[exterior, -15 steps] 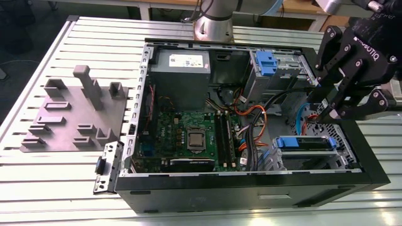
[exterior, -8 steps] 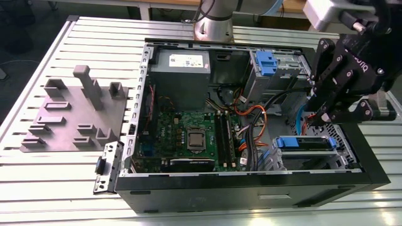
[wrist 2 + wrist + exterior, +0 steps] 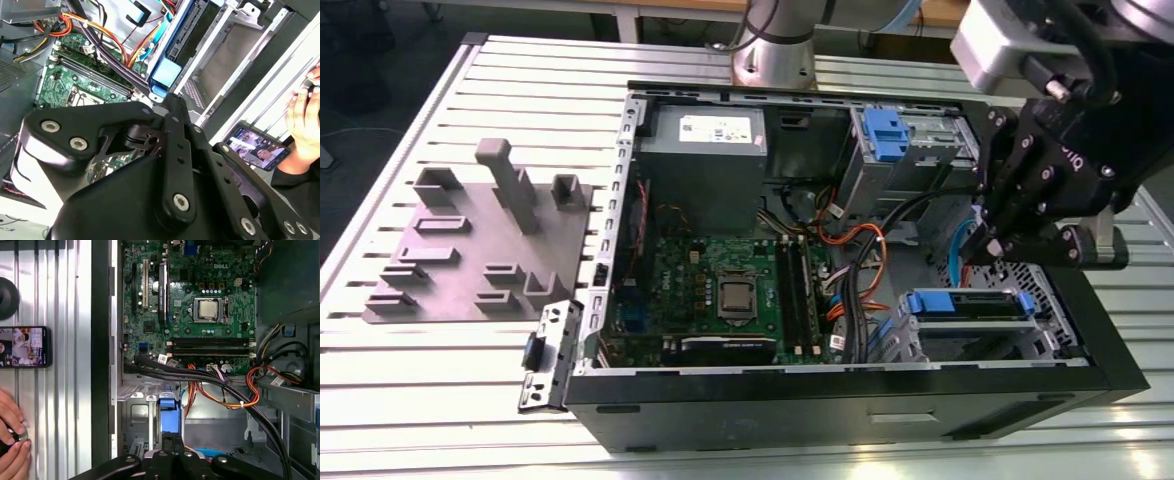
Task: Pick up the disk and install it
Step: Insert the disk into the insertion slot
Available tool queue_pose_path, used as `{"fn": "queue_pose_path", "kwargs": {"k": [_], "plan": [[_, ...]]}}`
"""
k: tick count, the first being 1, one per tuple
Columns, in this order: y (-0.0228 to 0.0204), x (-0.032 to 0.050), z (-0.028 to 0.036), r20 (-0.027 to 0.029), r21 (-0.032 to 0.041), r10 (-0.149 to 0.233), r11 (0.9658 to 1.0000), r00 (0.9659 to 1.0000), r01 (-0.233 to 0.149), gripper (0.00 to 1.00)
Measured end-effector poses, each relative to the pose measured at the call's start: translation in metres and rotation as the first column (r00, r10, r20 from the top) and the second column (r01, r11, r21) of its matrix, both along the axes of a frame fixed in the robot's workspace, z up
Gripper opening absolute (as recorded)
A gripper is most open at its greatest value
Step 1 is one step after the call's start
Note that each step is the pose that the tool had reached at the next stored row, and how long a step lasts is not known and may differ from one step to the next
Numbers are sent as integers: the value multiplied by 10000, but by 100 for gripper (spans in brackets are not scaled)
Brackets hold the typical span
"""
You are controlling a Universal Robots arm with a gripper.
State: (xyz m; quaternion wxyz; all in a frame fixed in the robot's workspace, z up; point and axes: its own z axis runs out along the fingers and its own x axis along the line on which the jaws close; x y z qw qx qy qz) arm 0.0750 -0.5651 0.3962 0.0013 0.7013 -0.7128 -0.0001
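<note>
Arm base (image 3: 774, 45): silver-grey metal column. Wrist block (image 3: 994, 50): light grey, boxy. Black gripper (image 3: 172, 439): matte linked plates on a rounded housing, with silver round-head screws (image 3: 180, 202) at the pivots, seen in both wrist views.

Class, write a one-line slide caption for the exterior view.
End effector above the drive cage of an open computer case; a grey pegged plate lies on the slatted table beside it.

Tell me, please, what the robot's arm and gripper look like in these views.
The arm rises from a silver-grey metal column, and a pale grey block sits near its wrist, with black cables beside it. The gripper is matt black, built of flat linkage plates joined by silver bolt heads.
</note>
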Motion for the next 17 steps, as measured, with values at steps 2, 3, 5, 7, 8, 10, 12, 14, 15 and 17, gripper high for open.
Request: {"fn": "queue_pose_path", "kwargs": {"k": [2, 3, 5, 7, 8, 10, 12, 14, 15, 17], "plan": [[0, 0, -37, 0, -1, 0, 10000, 10000, 0, 11], [0, 0, -55, 0, 0, 0, 10000, 10000, 0, 11], [0, 0, -90, 0, -2, 0, 10000, 10000, 0, 11], [0, 0, -128, 0, -2, 0, 10000, 10000, 0, 11], [0, 0, -146, 0, -1, 0, 10000, 10000, 0, 11], [0, 0, -182, 0, 0, 0, 10000, 10000, 0, 11], [0, 0, -218, 0, -1, -1, 10000, 10000, 1, 11], [0, 0, -255, 0, -1, -1, 10000, 10000, 1, 11], [-1, 0, -272, 4, -1, -1, 10000, 10000, 1, 11], [0, 1, -287, 18, -2, 1, 10000, 10000, -1, 11]]}}
